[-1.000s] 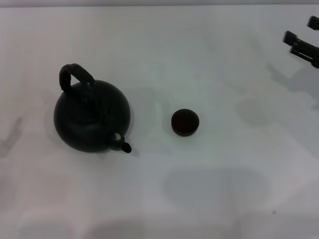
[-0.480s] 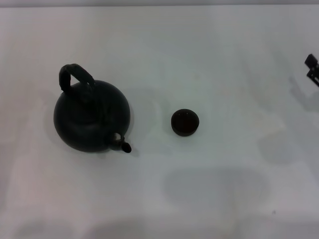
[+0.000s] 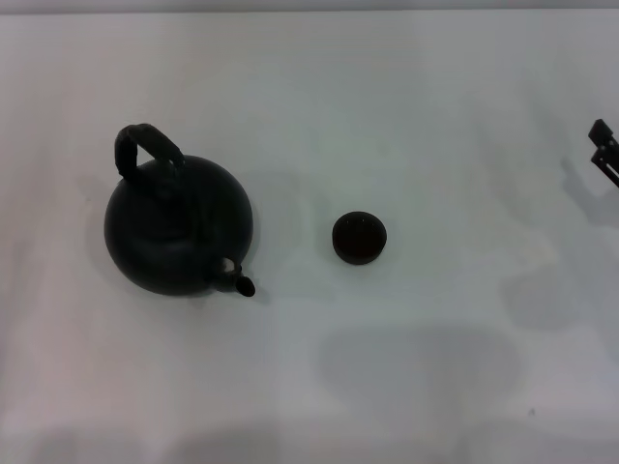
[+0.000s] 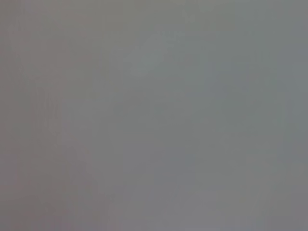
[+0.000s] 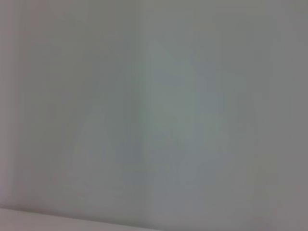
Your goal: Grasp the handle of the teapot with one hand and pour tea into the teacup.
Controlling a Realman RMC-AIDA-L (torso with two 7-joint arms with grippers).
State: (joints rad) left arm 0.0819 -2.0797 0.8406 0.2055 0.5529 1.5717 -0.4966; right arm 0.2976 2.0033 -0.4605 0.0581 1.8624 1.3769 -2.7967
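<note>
Standing upright on the white counter (image 3: 406, 116), the round black teapot with its arched handle (image 3: 179, 224) points its spout toward the small dark round teacup (image 3: 360, 238) just beside it, a layout suiting a short pour. Both sit well apart from the right tool (image 3: 604, 150), barely showing at the edge; its state cannot be told. The left tool is unseen.

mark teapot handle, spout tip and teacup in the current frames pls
teapot handle (image 3: 145, 145), head view, on the top of the black arch.
spout tip (image 3: 246, 286), head view, on the mouth of the spout.
teacup (image 3: 360, 238), head view, on the middle of the cup's dark inside.
</note>
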